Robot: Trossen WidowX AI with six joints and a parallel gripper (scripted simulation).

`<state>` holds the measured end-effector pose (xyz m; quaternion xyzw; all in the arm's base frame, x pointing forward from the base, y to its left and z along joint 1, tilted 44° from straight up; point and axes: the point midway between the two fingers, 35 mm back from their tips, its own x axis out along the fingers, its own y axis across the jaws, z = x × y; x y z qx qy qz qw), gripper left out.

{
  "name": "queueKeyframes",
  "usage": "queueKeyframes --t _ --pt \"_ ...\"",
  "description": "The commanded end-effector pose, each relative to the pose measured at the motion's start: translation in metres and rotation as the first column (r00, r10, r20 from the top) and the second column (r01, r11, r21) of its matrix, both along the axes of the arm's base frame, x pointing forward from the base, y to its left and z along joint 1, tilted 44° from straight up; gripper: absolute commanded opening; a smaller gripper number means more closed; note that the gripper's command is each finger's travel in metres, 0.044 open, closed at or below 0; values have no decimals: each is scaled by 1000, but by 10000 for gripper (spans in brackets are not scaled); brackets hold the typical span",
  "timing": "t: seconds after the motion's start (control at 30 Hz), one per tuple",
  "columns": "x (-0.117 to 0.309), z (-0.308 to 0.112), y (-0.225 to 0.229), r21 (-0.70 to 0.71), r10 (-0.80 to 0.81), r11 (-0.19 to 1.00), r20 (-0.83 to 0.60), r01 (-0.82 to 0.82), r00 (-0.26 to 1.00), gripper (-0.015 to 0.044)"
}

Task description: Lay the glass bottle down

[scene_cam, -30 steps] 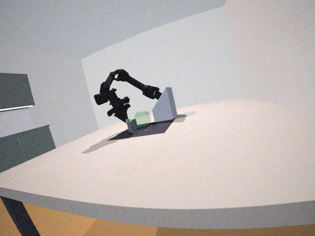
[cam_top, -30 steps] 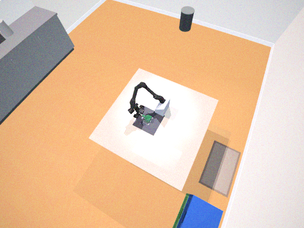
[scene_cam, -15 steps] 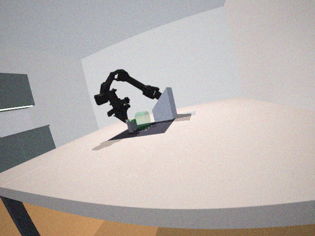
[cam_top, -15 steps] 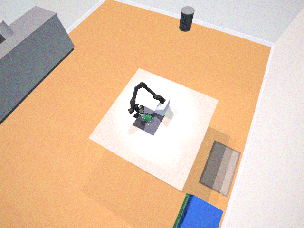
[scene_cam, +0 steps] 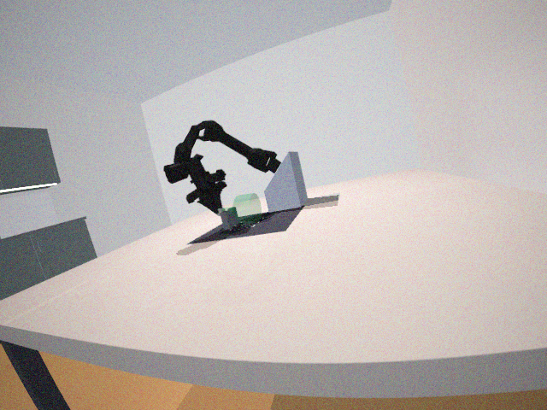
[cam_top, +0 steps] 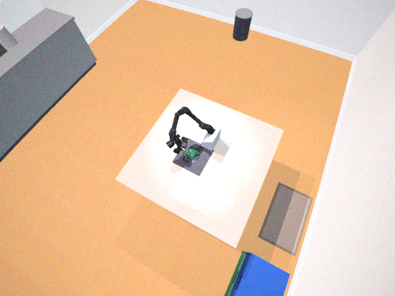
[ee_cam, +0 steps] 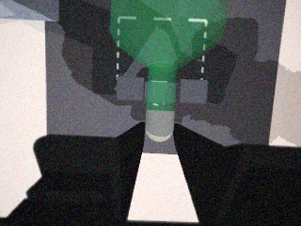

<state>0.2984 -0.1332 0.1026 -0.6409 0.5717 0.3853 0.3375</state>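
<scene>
Pale walls (cam_top: 360, 153) (scene_cam: 273, 110) stand around an orange floor (cam_top: 79, 191) (scene_cam: 110, 375) with a dark cylindrical bin (cam_top: 241, 26) on it. Bright light whitens the middle of the pale tabletop (cam_top: 223, 216) (scene_cam: 353, 282); a long grey cabinet (cam_top: 47, 73) and a blue block (cam_top: 265, 275) stand well apart from it

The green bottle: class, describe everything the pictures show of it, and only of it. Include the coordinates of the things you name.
The bottle (cam_top: 192, 153) (scene_cam: 247, 207) (ee_cam: 160, 42) looks like see-through green glass, with a wide round body, shoulders tapering to a narrow neck, and a pale grey-white mouth end. It lies roughly on its side over the dark mat, body towards the dashed outline, neck between the two grey blocks of the rest. The pincer (ee_cam: 159, 126) grips it at the mouth end. No crack shows. Whether body or neck bears its weight yet cannot be told.
</scene>
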Motion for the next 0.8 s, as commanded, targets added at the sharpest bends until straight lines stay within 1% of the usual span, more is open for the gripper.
queueKeyframes --t 0.0,0.4,0.77 --pt "0 -3 3 4 1 1000 -1 -1 1000 111" --pt "0 0 0 -1 0 1000 0 0 1000 111" --pt "0 0 0 -1 0 1000 0 0 1000 400"
